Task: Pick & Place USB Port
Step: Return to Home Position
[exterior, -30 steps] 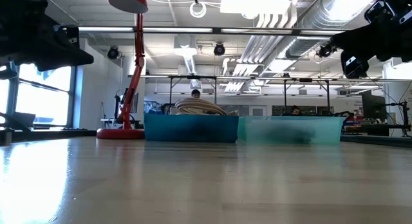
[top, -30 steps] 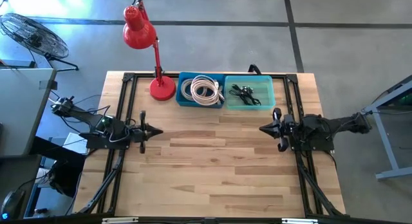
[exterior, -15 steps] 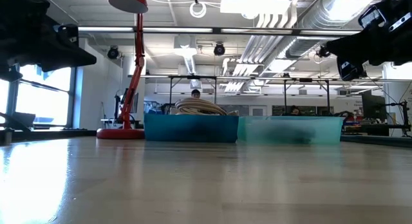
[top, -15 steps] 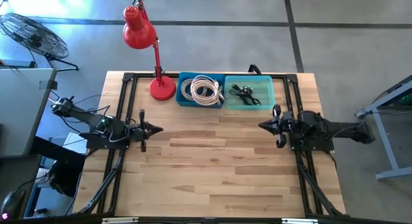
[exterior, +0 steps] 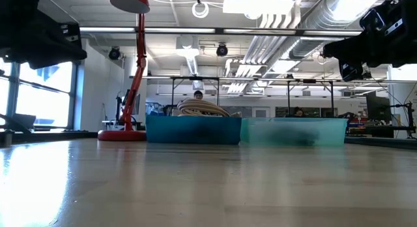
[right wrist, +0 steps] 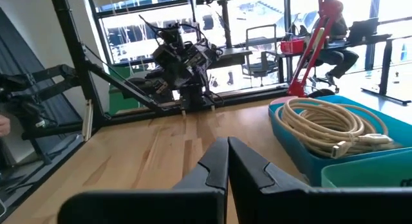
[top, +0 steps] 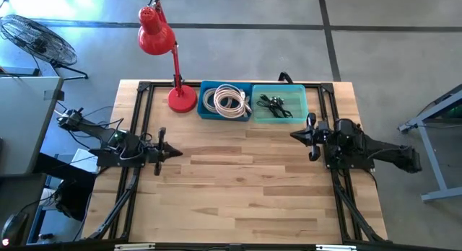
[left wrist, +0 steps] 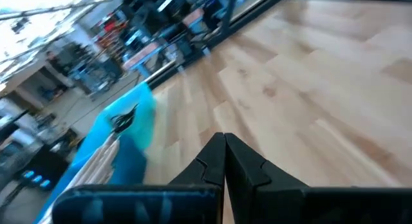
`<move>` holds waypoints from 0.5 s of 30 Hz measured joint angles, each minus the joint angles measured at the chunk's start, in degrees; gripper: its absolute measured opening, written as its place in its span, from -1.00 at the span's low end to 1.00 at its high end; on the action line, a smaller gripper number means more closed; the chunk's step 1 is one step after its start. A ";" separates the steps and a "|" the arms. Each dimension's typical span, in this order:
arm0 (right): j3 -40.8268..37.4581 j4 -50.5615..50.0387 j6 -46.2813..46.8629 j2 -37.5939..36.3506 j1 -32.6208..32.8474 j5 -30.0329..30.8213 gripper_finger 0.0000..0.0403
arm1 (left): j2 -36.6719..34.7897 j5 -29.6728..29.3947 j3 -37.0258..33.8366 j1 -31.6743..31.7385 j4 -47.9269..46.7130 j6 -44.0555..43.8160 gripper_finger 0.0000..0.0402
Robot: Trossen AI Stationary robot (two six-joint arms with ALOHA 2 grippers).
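The brown cable (top: pixel 227 101) lies coiled in the blue bin (top: pixel 201 101), the black cable (top: pixel 273 104) in the green bin (top: pixel 305 103) touching it. The left tool (top: pixel 172 151) and right tool (top: pixel 294 138) hover over the surface (top: pixel 238 186), each closed on nothing.

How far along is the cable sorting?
Done: the brown cable lies coiled in the blue bin, the black cable in the green bin. In hand: nothing; left gripper and right gripper are shut, empty, apart over the table. Left: seemingly only parking the arms.
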 joint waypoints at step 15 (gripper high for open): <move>-0.02 0.24 -0.66 1.89 -4.19 -3.27 -1.00 | 0.00 26.31 -3.44 11.71 7.77 1.53 -1.00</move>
